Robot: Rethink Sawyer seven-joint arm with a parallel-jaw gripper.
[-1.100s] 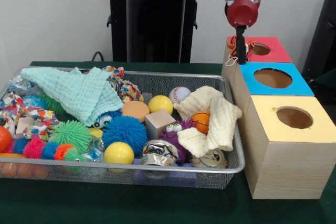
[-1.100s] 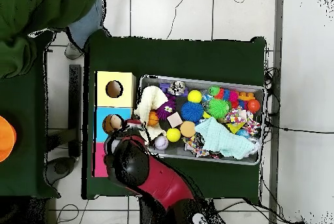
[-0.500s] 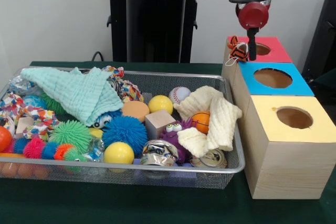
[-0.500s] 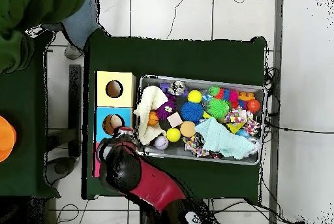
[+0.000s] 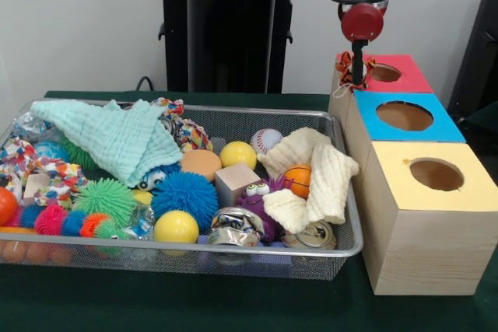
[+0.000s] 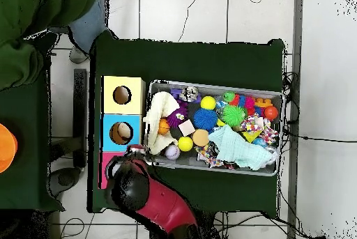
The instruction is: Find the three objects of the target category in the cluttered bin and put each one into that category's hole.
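The red and black arm's gripper (image 5: 357, 68) hangs over the near corner of the red box (image 5: 401, 74), pinching what looks like an orange striped rope toy (image 5: 352, 73) beside the red box's hole (image 5: 384, 73). The wire bin (image 5: 342, 240) of clutter sits alongside.

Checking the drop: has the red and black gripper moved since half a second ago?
Yes. The gripper shifted left in the front view, from over the red box's hole toward its left edge.

Orange-striped, perhaps, toy (image 5: 355, 70); red box (image 5: 401, 74).
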